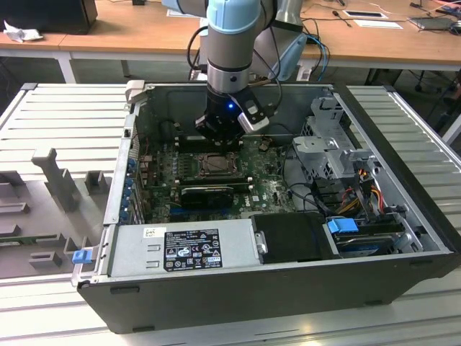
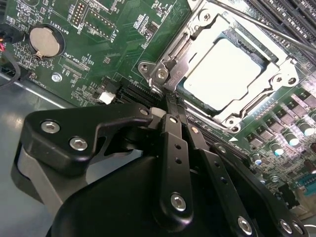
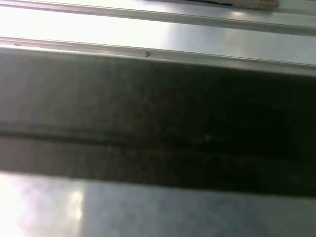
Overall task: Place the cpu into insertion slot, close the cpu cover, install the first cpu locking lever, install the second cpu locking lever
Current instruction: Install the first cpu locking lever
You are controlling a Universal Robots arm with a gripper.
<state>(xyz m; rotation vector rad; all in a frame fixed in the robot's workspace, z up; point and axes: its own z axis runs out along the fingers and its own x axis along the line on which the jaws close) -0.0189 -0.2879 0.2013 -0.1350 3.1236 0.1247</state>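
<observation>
The cpu (image 2: 224,71), a pale silver square, lies in the insertion slot (image 1: 216,164) on the green motherboard (image 2: 98,59). The cpu cover (image 2: 190,37), a silver frame, lies flat around the chip, which shows through its window. My gripper (image 2: 170,104) hangs low over the board, its black fingers (image 2: 173,148) pressed together and shut. Their tips sit at the socket's corner, by a small metal lever end (image 2: 165,74). Whether they pinch that lever end I cannot tell. A thin metal rod (image 2: 276,33) runs along the socket's other side. In the exterior view the gripper (image 1: 222,140) stands just behind the socket.
The open computer case (image 1: 403,238) walls in the board. A grey power supply box (image 1: 180,249) fills the front, a black ribbed heatsink bar (image 1: 207,193) lies in front of the socket, and a drive cage (image 1: 331,144) with cables (image 1: 360,187) stands at the exterior view's right. A coin battery (image 2: 42,40) sits on the board.
</observation>
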